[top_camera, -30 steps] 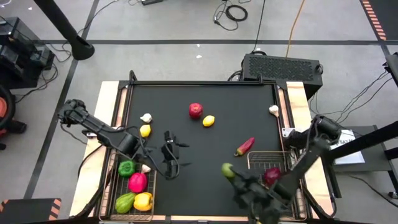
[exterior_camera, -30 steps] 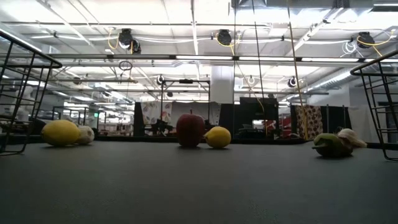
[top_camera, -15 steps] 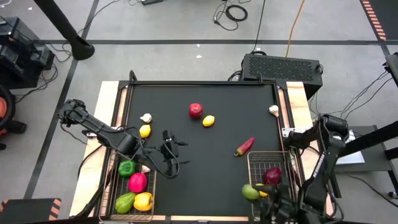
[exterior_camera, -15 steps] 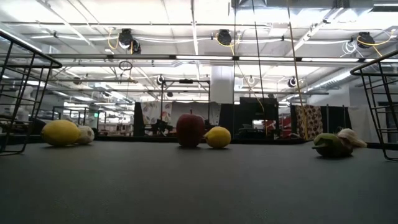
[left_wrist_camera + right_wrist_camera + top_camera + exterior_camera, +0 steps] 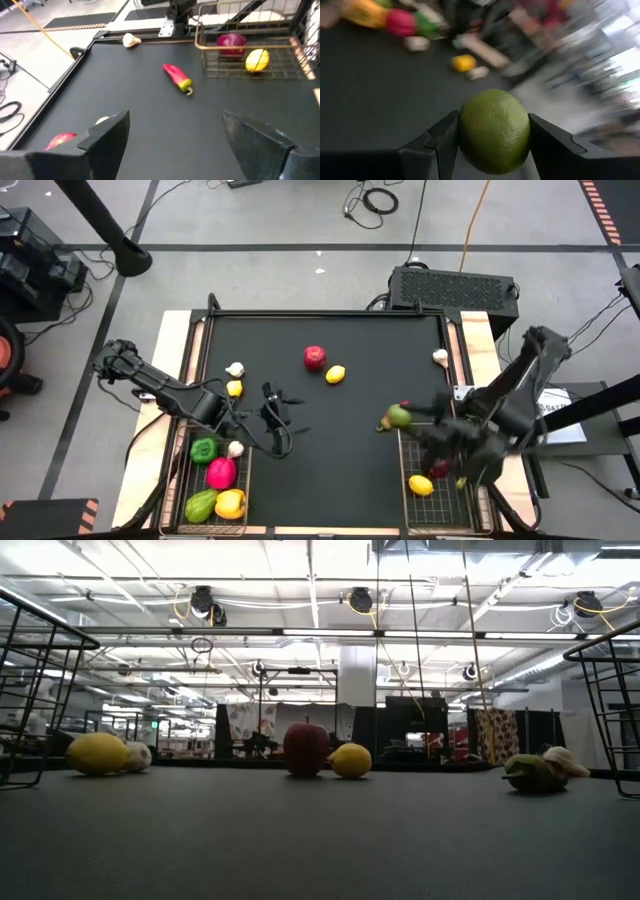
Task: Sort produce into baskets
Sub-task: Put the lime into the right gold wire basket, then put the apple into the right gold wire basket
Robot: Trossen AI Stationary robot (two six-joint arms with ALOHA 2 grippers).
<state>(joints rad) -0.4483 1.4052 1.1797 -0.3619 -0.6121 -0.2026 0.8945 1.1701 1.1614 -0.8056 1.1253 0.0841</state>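
Green and round, the lime (image 5: 399,416) sits pinched in the right pincer (image 5: 402,418) in the high view, carried just beside the rim of the right basket (image 5: 405,442), which already holds a lemon (image 5: 421,485) and a dark red piece; the lime probably belongs with them. From the same view the left pincer (image 5: 279,420) hovers over bare bench (image 5: 350,340), fingers spread and empty, its own basket (image 5: 190,480) of peppers close behind it and an apple (image 5: 315,358) well ahead. At bench height, neither pincer shows; the apple (image 5: 306,748) and a lemon (image 5: 350,760) rest side by side, untouched. Past the left wrist's spread fingers (image 5: 107,135), a red chili (image 5: 177,78) lies ahead on the bench, short of the far basket (image 5: 240,47). On the right wrist, the lime (image 5: 494,131) fills the gap between both fingers (image 5: 440,140), gripped across its middle so it cannot roll free.
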